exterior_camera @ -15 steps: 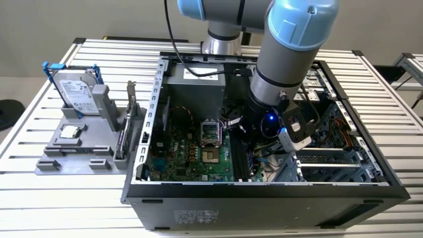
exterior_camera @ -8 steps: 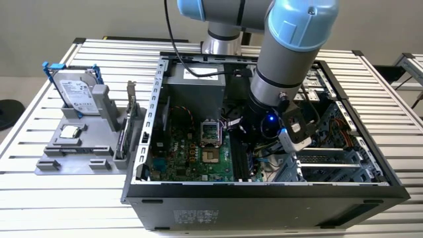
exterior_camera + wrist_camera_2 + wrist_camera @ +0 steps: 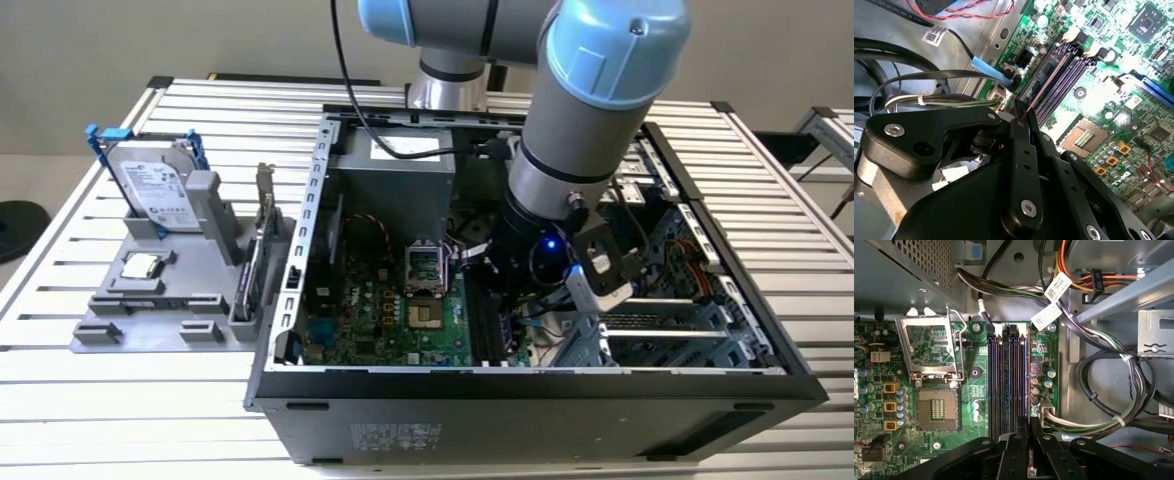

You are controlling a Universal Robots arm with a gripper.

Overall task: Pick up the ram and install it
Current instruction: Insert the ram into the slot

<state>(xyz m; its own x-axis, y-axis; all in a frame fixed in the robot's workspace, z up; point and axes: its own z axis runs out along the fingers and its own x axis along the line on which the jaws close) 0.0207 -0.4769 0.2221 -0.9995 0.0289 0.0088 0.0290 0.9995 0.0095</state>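
The ram (image 3: pixel 1045 84) shows edge-on as a thin dark stick with a reddish edge. It runs from between my fingertips down to the dark memory slots (image 3: pixel 1066 75) on the green motherboard. My gripper (image 3: pixel 1024 122) is shut on the ram, its black fingers pressed close on either side. In the first wrist view the gripper (image 3: pixel 1028 434) hangs over the near end of the memory slots (image 3: pixel 1004 385), in line with the slot nearest the capacitors. In the exterior view the gripper (image 3: pixel 491 285) is deep inside the open computer case (image 3: pixel 534 385).
An open processor socket (image 3: pixel 936 407) with its raised metal frame lies beside the slots. Cable bundles (image 3: pixel 1104 390) and drive-bay metal crowd the other side. On the exterior view's left, a grey stand (image 3: pixel 100 335) holds a hard drive (image 3: pixel 150 185) and a small silver chip (image 3: pixel 140 265).
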